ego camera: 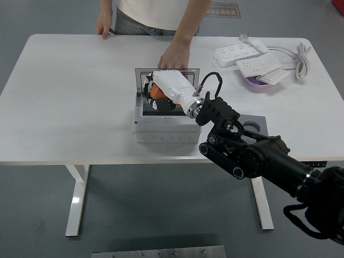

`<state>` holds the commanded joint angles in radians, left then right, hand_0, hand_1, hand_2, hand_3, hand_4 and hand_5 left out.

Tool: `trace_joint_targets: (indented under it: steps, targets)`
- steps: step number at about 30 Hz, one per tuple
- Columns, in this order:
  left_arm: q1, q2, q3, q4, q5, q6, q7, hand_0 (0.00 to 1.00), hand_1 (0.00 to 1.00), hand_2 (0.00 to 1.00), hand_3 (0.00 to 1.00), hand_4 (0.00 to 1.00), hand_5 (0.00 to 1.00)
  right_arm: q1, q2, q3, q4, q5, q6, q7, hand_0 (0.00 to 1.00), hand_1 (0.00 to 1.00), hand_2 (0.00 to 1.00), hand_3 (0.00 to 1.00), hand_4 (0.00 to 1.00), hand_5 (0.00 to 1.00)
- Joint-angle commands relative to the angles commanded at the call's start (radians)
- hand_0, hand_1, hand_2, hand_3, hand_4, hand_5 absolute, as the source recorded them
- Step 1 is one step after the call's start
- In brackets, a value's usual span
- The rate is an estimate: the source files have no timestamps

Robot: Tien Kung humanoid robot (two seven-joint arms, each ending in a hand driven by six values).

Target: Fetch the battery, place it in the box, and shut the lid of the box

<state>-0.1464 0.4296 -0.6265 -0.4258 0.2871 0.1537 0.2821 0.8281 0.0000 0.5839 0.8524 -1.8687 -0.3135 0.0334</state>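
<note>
We see the grey box (166,128) standing open on the white table (64,97), its lid (144,78) upright just behind our right hand (164,88), which reaches in over the box's opening with its fingers curled around the orange battery (156,91), held above the inside of the box. Just beyond our hand a person's hand (173,55) rests against the lid's top edge, the person's other hand (104,27) on the far table edge to the left. Well off to the right of our hand lie white power strips (248,58) and a purple dish (258,85); our left arm doesn't show.
</note>
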Motion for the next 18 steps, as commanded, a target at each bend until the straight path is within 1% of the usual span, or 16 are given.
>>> trace_joint_targets:
  steps: [7,18]
  targets:
    - [-0.003,0.000,-0.003,0.000,0.006,-0.001,0.002,0.638,0.714,0.568,0.560,0.654,0.064,0.012,0.000,-0.019,-0.031,-0.006,-0.004,-0.002,0.196,0.240,0.300,0.343,0.191,0.002]
    - [-0.007,0.001,-0.006,0.000,0.014,-0.003,0.005,0.639,0.714,0.569,0.561,0.655,0.062,0.017,0.000,-0.028,-0.054,-0.005,-0.015,-0.003,0.199,0.241,0.301,0.343,0.196,0.002]
